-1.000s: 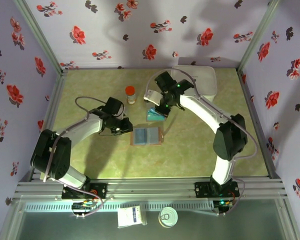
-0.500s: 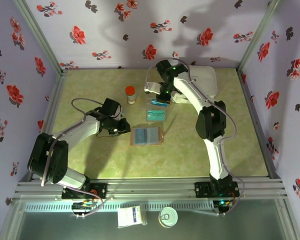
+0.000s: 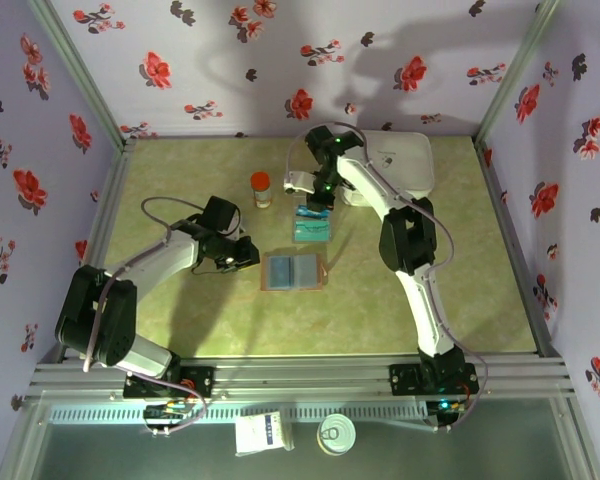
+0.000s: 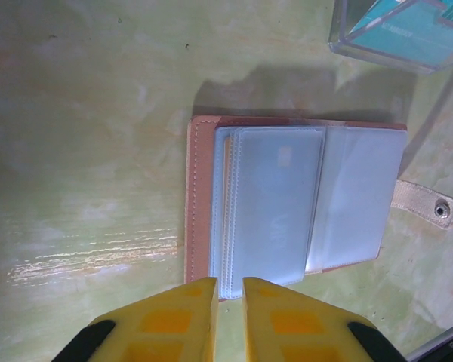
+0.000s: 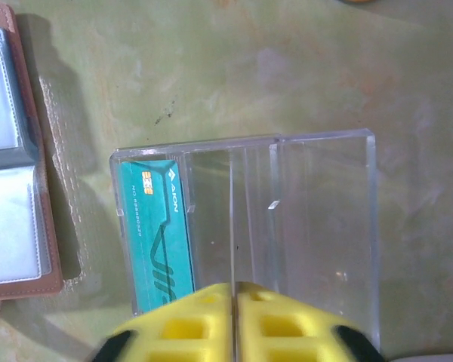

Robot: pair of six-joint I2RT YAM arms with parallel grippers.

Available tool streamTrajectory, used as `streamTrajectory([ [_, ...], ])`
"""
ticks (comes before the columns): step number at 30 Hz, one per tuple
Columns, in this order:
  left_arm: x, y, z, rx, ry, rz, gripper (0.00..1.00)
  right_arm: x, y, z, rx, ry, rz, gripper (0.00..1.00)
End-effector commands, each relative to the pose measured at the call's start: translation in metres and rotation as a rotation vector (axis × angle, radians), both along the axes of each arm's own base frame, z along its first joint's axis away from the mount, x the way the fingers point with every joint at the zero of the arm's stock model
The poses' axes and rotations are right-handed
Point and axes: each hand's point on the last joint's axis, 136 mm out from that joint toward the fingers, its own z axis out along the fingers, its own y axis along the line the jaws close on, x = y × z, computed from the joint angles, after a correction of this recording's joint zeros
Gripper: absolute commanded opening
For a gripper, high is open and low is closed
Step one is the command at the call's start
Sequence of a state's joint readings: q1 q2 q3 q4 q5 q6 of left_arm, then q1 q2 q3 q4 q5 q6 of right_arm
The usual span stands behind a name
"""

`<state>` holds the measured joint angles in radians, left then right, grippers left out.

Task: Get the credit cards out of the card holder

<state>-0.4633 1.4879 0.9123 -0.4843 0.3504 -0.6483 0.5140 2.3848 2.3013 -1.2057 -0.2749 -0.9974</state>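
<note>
Top external view: over the last second the right gripper (image 3: 316,197) has drawn back from directly over the clear plastic box (image 3: 312,230) to its 12 o'clock edge. The left gripper (image 3: 246,256) has hardly stirred at 9 o'clock of the card holder (image 3: 293,271). The holder lies open and flat mid-table, with the box just beyond it at 1 o'clock.

From the right wrist, one teal credit card (image 5: 155,234) sits in the box's 9 o'clock compartment. The yellow fingers are almost together, and a hair-thin line runs out from between them across the box. It may be a divider or a card seen edge-on, so I cannot tell whether they pinch anything.

From the left wrist, the fingers stand slightly parted with nothing between, poised at the holder's 6 o'clock edge; contact is unclear. A chip shape shows behind the cloudy sleeves, so cards likely remain inside. This looks like a drop-off between extractions, not the finish.
</note>
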Motion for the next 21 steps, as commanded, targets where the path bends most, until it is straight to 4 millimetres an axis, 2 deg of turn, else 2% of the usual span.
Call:
streamTrajectory([
  [1,-0.003,0.006,-0.008,0.024,0.032,0.011,0.16,0.014,-0.003,0.008,-0.010,-0.055,-0.032,0.22],
  [5,0.001,0.004,-0.009,0.019,0.031,0.006,0.16,0.033,-0.003,0.019,0.018,-0.134,-0.107,0.14],
  [7,0.002,0.002,-0.010,0.016,0.031,0.006,0.16,0.036,-0.001,0.020,0.030,-0.148,-0.122,0.06],
  [10,0.003,0.001,-0.011,0.009,0.035,0.003,0.16,0.036,-0.002,0.014,0.033,-0.144,-0.134,0.01],
  [15,0.003,0.000,-0.013,0.008,0.040,-0.001,0.16,0.031,-0.003,0.000,0.016,-0.112,-0.140,0.00],
  [21,0.003,-0.002,-0.014,-0.004,0.045,-0.004,0.16,0.015,-0.005,-0.012,-0.008,-0.063,-0.124,0.00],
])
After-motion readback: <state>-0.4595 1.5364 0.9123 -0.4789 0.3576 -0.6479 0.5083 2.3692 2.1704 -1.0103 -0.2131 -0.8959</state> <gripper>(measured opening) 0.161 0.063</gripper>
